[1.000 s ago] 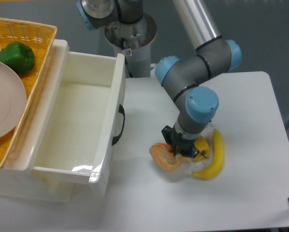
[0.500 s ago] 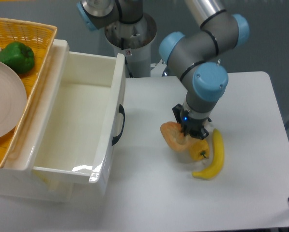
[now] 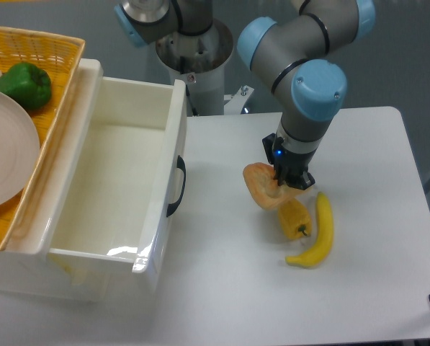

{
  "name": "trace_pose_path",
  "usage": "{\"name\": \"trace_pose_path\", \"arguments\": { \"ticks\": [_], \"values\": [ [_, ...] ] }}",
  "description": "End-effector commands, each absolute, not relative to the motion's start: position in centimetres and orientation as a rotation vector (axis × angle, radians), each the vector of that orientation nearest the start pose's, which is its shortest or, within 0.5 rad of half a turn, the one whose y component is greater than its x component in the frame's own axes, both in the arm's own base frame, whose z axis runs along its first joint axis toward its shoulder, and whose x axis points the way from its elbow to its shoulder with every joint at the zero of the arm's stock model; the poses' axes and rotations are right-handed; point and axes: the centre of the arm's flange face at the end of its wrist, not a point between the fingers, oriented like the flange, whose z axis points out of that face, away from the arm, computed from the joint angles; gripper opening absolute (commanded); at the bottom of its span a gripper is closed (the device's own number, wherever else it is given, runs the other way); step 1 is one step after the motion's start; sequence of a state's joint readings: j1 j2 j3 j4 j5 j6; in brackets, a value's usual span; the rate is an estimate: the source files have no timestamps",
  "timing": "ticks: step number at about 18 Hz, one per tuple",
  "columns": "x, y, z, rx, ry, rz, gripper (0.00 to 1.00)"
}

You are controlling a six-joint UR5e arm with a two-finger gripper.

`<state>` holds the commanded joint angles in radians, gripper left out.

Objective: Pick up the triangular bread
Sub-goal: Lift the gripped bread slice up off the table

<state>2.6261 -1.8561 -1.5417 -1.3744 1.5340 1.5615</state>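
The jaws themselves are hard to make out: the dark gripper point(image 3: 287, 177) points down and away from the camera, and the wrist with its blue cap covers most of it. Only the dark fingertips show, pressed against the right edge of the triangular bread point(image 3: 263, 187), closed to the pastry's thickness and gripping it. The bread hangs tilted, its broad orange-tan face turned toward the camera and to the left, with the paler folded centre just visible beside the fingertips. Its lower edge sits just above the yellow-orange pepper point(image 3: 294, 219); whether the two touch cannot be told from this angle. The bread appears lifted off the white surface point(image 3: 373, 151), though the gap beneath it is not plainly seen.

The pepper lies on the surface directly below the gripper, and the banana point(image 3: 318, 233) curves just to its right, close alongside but with a thin strip of white between them.

To the left stands a white open bin point(image 3: 173, 130) with a dark handle point(image 3: 177, 186) on its near side wall; its bottom left corner is cut off by the frame. Beyond it, a woven yellow basket point(image 3: 63, 86) runs out of the picture at the left, holding a green pepper point(image 3: 24, 85) and a pale plate point(image 3: 6, 155) that is only partly in view. A small white thing at the basket's far left edge is too cropped to identify. The arm's base point(image 3: 194, 50) rises behind the bin against a grey-blue wall, and a dark object is clipped at the bottom right corner.
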Motion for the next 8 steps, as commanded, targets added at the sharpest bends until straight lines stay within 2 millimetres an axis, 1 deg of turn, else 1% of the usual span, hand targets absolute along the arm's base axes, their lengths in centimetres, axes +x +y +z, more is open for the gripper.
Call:
{"name": "trace_pose_path", "arguments": {
  "ticks": [8],
  "values": [
    [-45.28,40.64,36.63,-3.015,0.801,-0.102,0.0]
  ]
}}
